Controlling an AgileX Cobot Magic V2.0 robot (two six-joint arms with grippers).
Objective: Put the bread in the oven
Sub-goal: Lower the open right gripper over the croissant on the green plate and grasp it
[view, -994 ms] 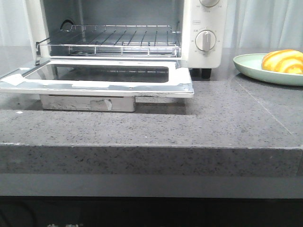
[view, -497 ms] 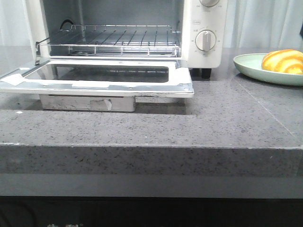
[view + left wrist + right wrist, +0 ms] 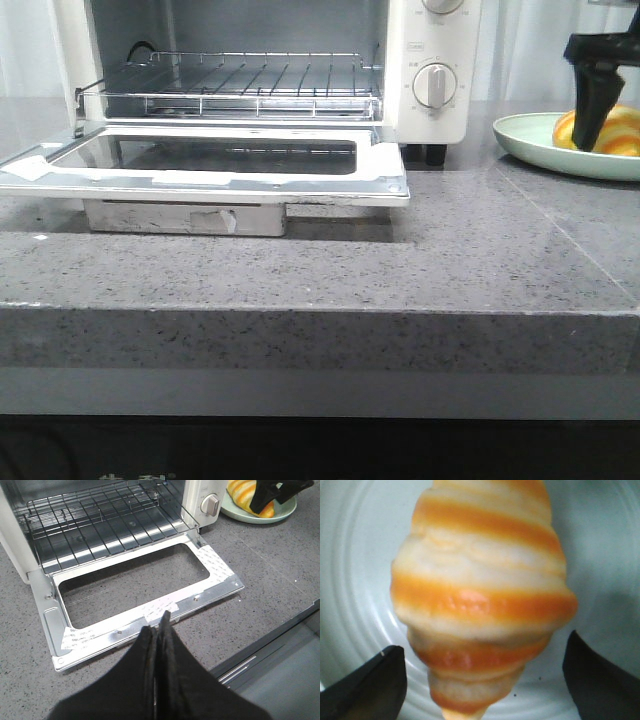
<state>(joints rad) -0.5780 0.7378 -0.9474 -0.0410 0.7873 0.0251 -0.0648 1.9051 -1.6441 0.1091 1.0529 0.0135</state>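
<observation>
The bread, a glossy yellow roll with orange stripes, lies on a pale green plate at the far right. My right gripper hangs over it, open. In the right wrist view its fingers stand on either side of the bread without touching it. The white oven stands at the back left with its glass door folded down flat and the wire rack bare. My left gripper is shut and empty, above the counter in front of the door. It is out of the front view.
The plate sits just right of the oven's dial side. The grey stone counter ends in a front edge close to the camera. A pale block lies under the open door.
My right gripper has come into view from the upper right and dropped down over the bread on the plate. The oven, door and plate have not moved.
</observation>
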